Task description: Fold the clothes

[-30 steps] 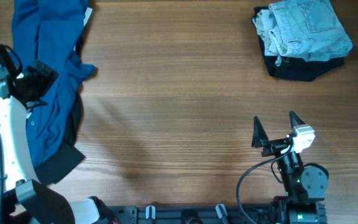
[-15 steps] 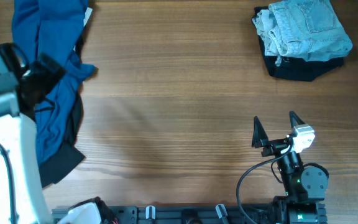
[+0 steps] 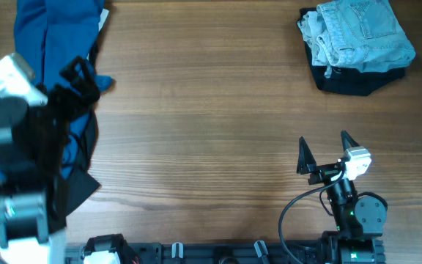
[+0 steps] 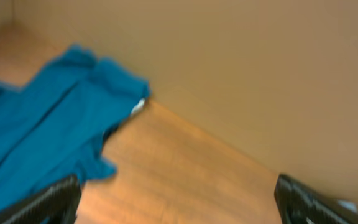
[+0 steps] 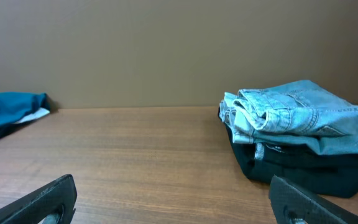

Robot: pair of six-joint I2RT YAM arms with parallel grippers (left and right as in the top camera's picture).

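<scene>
The dark blue shirt (image 3: 57, 29) lies crumpled along the table's left edge, over a black garment (image 3: 78, 189). My left gripper (image 3: 78, 79) is above the shirt, blurred, and the arm hides much of the cloth. In the left wrist view the shirt (image 4: 36, 137) lies at left, and the gripper (image 4: 176, 205) is open and empty. Folded pale denim shorts (image 3: 361, 33) rest on a folded black garment (image 3: 354, 81) at the far right. My right gripper (image 3: 324, 150) is open and empty near the front edge. In its wrist view, that gripper (image 5: 176, 205) faces the shorts (image 5: 297, 115).
Bare wooden table (image 3: 211, 125) stretches between the two piles. A tan wall (image 5: 166, 50) stands behind the table's far edge. The arm bases and a black rail (image 3: 218, 253) run along the front edge.
My left arm has swung up towards the camera and a little right over the blue shirt, now blurred and covering more of it. The right arm and the folded pile have not moved.
</scene>
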